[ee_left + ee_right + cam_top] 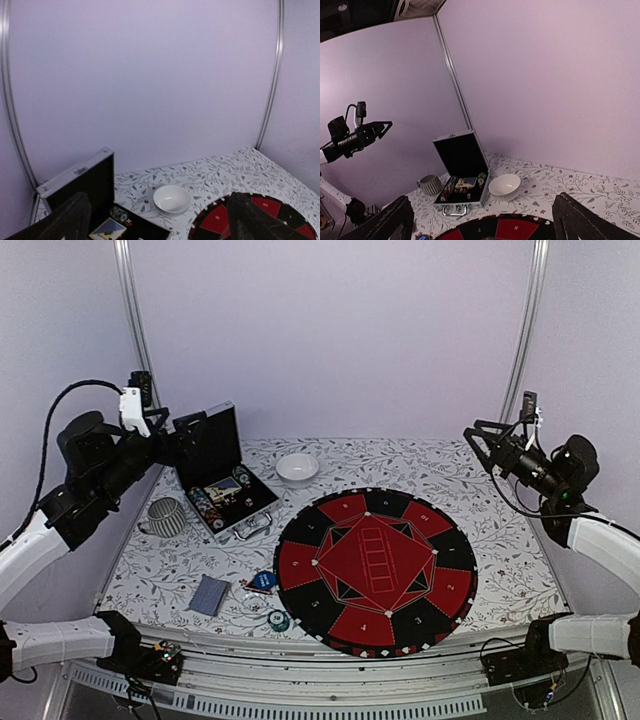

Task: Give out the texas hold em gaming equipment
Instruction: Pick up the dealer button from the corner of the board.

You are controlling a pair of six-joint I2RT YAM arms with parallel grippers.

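A stack of grey-blue-backed playing cards [209, 594] lies on the table near the front left. Beside it sit a blue button disc [263, 581] and a small striped-edge poker chip [278, 621]. More chips [206, 505] fill the open silver case [225, 490], also seen from the right wrist as chips [451, 186]. My left gripper [180, 430] hangs open high in front of the case lid [80, 180], holding nothing. My right gripper [476, 437] is raised at the far right, open and empty. No orange disc can be made out.
The big round red-and-black mat [375, 570] covers the table's right half. A white bowl [297, 468] stands behind it and a striped grey mug [167, 517] sits left of the case. Metal frame posts rise at the back corners.
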